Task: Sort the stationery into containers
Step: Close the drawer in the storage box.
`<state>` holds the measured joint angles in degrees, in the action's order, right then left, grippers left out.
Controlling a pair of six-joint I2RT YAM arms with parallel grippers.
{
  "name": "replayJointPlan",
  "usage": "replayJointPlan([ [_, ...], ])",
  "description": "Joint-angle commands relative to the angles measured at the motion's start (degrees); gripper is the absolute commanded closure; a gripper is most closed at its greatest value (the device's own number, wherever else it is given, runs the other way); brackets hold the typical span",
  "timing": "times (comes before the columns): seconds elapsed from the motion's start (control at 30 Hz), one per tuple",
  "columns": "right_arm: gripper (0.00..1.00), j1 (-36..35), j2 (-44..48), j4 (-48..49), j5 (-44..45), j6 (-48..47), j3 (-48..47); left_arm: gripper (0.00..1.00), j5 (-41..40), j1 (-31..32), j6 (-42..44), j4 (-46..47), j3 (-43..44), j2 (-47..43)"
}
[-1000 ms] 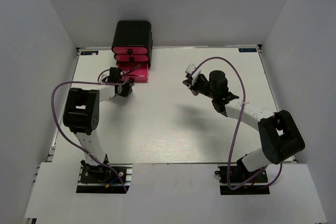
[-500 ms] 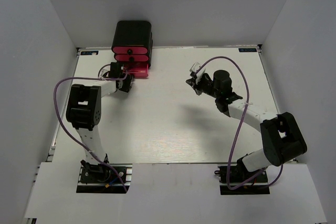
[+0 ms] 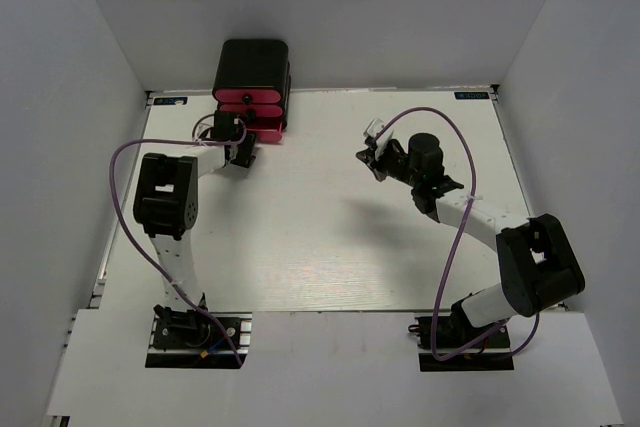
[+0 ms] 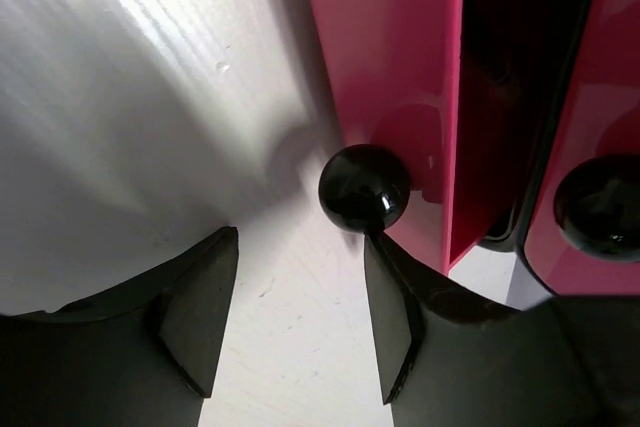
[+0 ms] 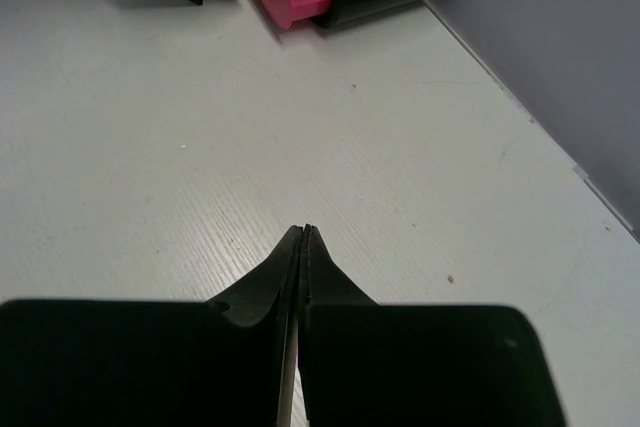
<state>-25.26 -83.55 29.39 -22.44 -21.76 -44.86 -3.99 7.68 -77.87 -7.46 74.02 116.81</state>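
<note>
1. Drawers (image 3: 250,112): three pink-red fronts stacked in a black cabinet (image 3: 253,59) at the far edge of the table (image 3: 320,247), left of centre. The lowest drawer (image 4: 390,87) stands out a little further than the two above it.
2. Hidden: no view looks fully into the drawers, so their contents cannot be told. The stationery cannot be made out anywhere. The left wrist view cuts off the cabinet and shows only two drawer fronts edge-on and a little of the lowest drawer's inside.
3. Left gripper (image 4: 300,239): jaws partly apart, holding nothing. The lowest drawer's black round knob (image 4: 364,189) sits just ahead of the gap, close to the right-hand fingertip (image 4: 385,267); whether the two touch I cannot tell.
4. Right gripper (image 5: 303,234): above bare table right of centre, well apart from the cabinet, fingertips pressed together. A thin pale line runs between the pads lower down; whether it is a held item I cannot tell.
</note>
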Motion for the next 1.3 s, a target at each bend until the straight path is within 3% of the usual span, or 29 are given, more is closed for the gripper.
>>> replayJointPlan([
  [0.0, 1.0, 0.38, 1.54, 0.67, -0.68, 0.31, -0.14, 0.35, -1.11, -0.21, -0.09, -3.52, 0.95, 2.71],
  [0.87, 1.0, 2.49, 1.11, 0.5, -0.68, -0.13, 0.13, 0.24, 1.62, -0.21, -0.62, -2.91, 6.84, 8.08],
  [0.93, 1.0, 2.76, 1.11, 0.32, -0.59, -0.21, 0.13, 0.32, 2.14, -0.21, -0.62, -2.3, 6.84, 8.08],
  [0.97, 1.0, 2.84, 1.19, 0.32, -0.68, -0.3, 0.13, 0.48, 2.14, -0.21, -0.01, -2.29, 6.23, 8.08],
  [1.0, 1.0, 2.84, 1.19, 0.32, -0.77, -0.3, 0.39, 0.52, 2.14, -0.21, -0.01, -1.6, 5.62, 7.38],
  [1.27, 1.0, 2.84, 1.55, 0.23, -1.38, -0.3, 1.27, 0.6, 1.62, -0.21, 1.66, 0.26, -1.16, 3.34],
])
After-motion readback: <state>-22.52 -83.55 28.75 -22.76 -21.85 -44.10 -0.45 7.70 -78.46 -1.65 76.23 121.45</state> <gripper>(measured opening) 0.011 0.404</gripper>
